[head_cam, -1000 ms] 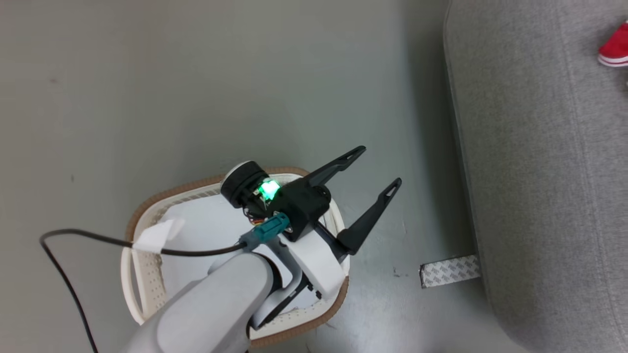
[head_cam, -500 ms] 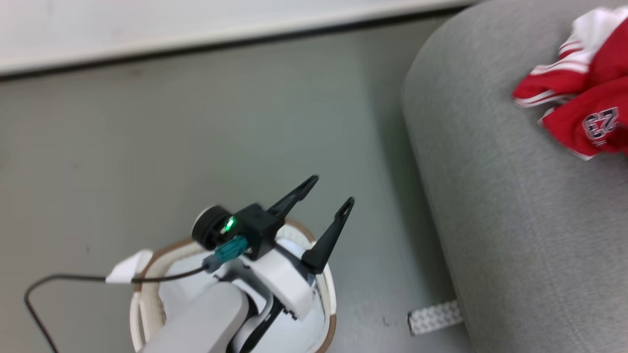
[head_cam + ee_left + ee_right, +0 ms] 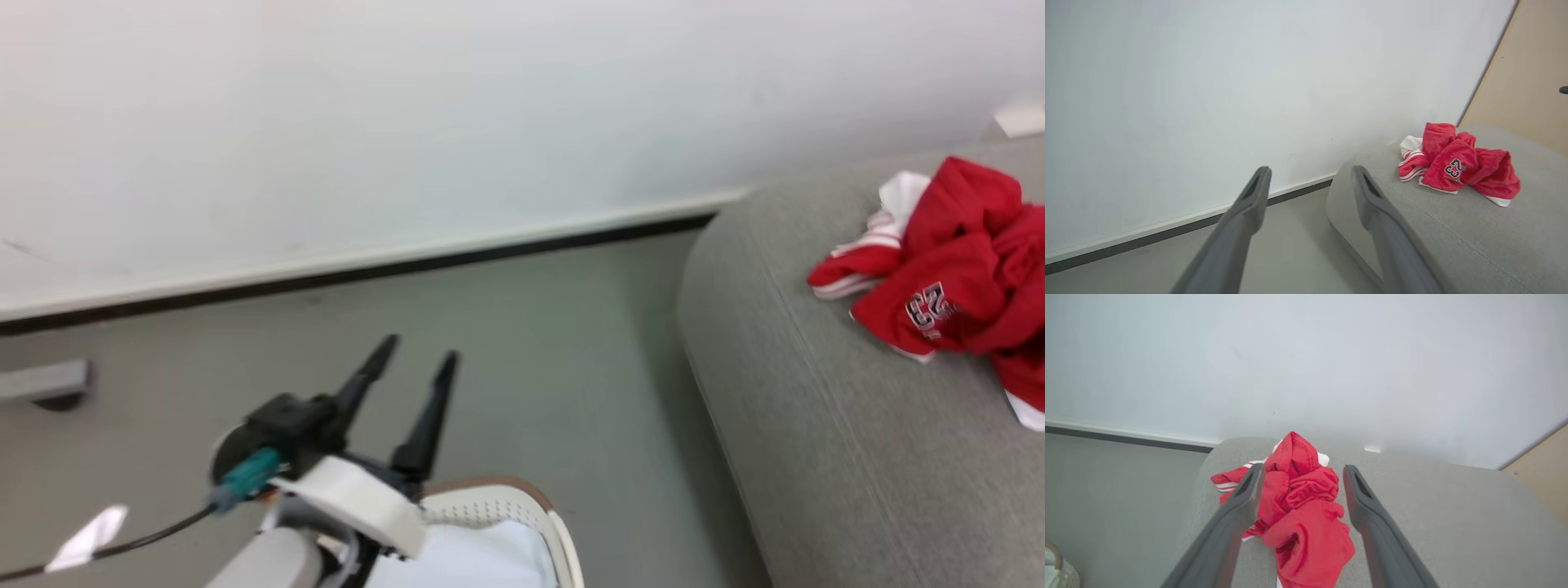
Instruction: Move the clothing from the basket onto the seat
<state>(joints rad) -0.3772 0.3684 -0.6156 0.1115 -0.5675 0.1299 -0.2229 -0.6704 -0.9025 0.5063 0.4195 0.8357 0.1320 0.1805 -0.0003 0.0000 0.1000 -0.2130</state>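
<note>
Head view: left gripper (image 3: pixel 420 349) spread wide, empty, near basket (image 3: pixel 490 506); clothing (image 3: pixel 947 278) lies bunched on seat (image 3: pixel 816 425), well apart from basket. Left wrist view: clothing is a red heap w/ number patch & white-striped trim, near seat's end. Right wrist view: right gripper (image 3: pixel 1303 469) wide, holding nothing, well back from clothing, pointing towards it. Drop step looks done; right gripper already clear of fabric; next: go on drawing arms back.

You're looking at a plain indoor room furnished like a home laundry corner: a bare white wall (image 3: pixel 408 122) with a dark skirting strip (image 3: pixel 490 251), a smooth grey floor (image 3: pixel 555 351), a large grey upholstered seat (image 3: pixel 816 457) carrying crumpled red clothing (image 3: pixel 955 286), and a perforated plastic laundry basket (image 3: pixel 490 513) on the floor. The tan panel (image 3: pixel 1527 81) at the edge may be a door.
</note>
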